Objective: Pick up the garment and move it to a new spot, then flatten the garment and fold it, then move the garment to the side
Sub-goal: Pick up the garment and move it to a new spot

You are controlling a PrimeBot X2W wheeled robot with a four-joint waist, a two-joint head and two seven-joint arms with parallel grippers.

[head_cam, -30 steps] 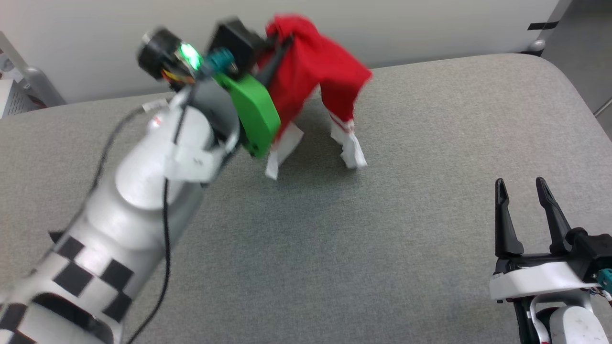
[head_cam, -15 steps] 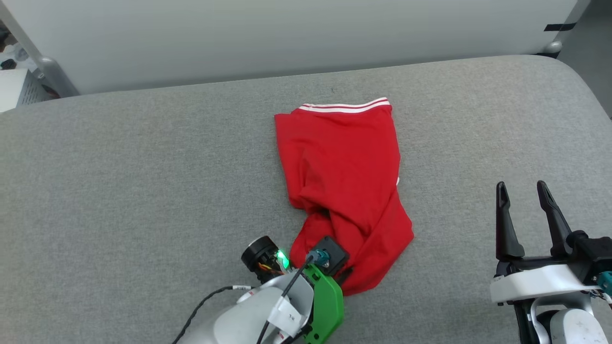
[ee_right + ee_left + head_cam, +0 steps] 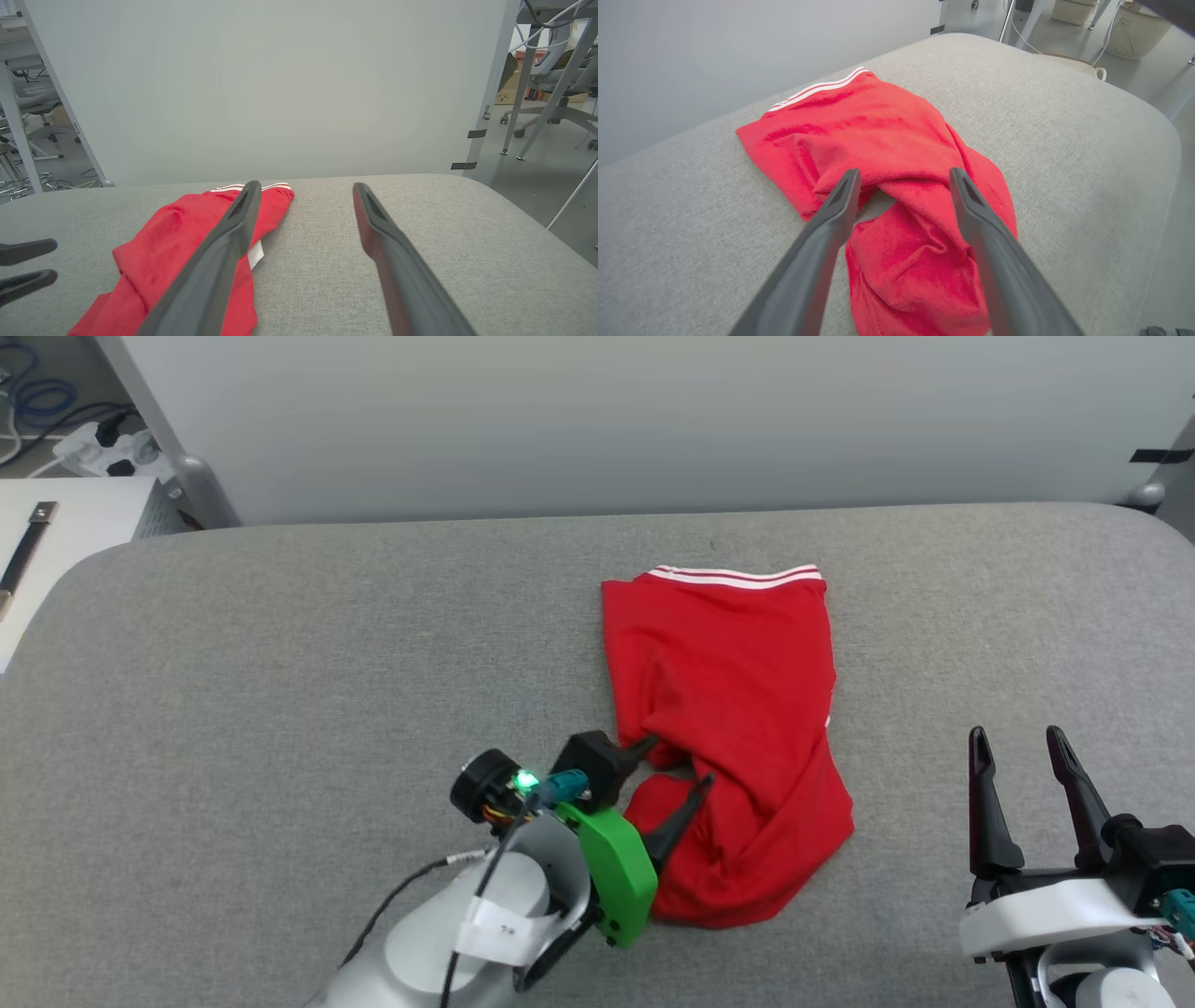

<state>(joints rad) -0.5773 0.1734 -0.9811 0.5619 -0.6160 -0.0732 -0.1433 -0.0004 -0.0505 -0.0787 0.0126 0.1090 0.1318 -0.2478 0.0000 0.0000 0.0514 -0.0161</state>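
Left fingers (image 3: 676, 816) have let go; splayed over the garment (image 3: 738, 663).

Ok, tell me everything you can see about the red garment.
The garment is soft red fabric, lying loosely crumpled on the grey padded surface, plain red face up. White-and-red striped trim runs along its far edge, which lies fairly flat; the near end is bunched into thick folds. A scrap of white peeks out at its right edge. The open left gripper straddles a fold on its near left side, not clamped.
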